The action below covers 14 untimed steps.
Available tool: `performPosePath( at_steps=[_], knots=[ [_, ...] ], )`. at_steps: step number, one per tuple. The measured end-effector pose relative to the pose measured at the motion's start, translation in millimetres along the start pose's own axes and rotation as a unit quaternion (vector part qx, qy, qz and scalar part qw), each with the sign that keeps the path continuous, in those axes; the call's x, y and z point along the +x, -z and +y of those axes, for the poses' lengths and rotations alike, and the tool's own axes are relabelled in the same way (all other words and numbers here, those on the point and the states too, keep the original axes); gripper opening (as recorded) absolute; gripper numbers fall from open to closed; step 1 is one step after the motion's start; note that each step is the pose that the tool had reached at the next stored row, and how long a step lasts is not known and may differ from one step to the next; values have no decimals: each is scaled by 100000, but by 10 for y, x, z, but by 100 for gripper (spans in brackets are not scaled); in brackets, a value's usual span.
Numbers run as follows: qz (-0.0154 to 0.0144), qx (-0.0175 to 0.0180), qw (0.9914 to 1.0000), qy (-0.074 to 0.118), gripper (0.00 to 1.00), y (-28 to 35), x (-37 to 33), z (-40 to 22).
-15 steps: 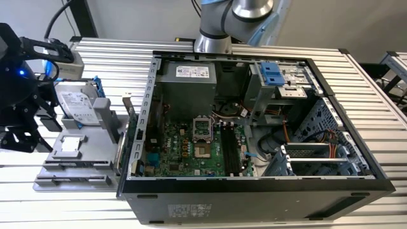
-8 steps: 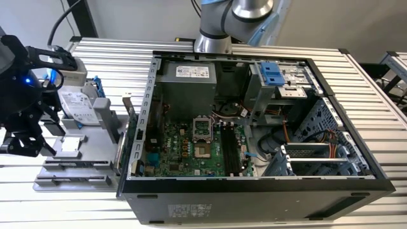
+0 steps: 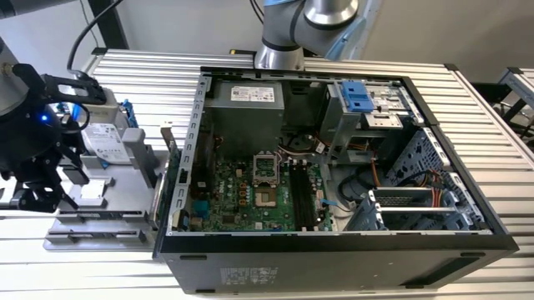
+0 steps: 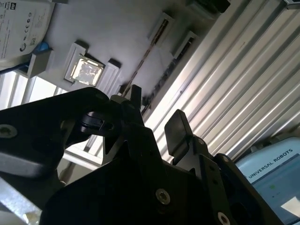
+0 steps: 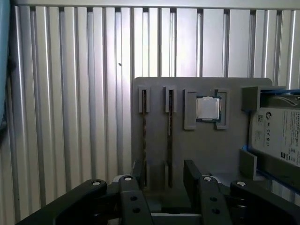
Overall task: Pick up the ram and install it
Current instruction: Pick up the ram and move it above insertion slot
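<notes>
Claw (image 5: 165, 176): hangs above the tray with both fingers (image 5: 192, 173) spread wide, grips nothing.

Ram (image 5: 169, 136): stands on edge, thin and dark, in a slot of the grey tray (image 5: 220, 150), ahead of the fingertips and below them. Seems in the first wrist view to run into the gap between the fingers.

Twin stick (image 5: 144, 136): sits in the next slot, just beside the ram and parallel to it, lined up nearer to one finger. Looks the other way round in the second wrist view, with this stick heading for the gap. Impossible to tell which of the two lies truly centred under the claw.

Processor chip (image 5: 207, 108): rests flat in its own recess of the same tray, past the ram on the side away from the twin stick.

Hard drive (image 5: 279, 136): lies label up in a blue bracket, beyond the chip, off to that same side of the claw.

Computer case (image 3: 334, 256): lies open on the ribbed metal table (image 3: 492, 112), well apart from the claw, on the exterior view's right of it. Holds a green motherboard (image 3: 229, 194) with long black slots (image 3: 302, 194).
</notes>
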State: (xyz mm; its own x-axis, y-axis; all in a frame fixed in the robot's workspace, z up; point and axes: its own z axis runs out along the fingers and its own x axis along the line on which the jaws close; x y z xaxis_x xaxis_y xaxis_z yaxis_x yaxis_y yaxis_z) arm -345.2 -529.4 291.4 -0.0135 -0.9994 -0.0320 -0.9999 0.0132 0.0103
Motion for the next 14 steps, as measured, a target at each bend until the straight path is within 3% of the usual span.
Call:
performPosePath(
  at_steps=[14],
  knots=[
    [-1, 5, 100000, -5, 100, -251, 70, -3]
  ],
)
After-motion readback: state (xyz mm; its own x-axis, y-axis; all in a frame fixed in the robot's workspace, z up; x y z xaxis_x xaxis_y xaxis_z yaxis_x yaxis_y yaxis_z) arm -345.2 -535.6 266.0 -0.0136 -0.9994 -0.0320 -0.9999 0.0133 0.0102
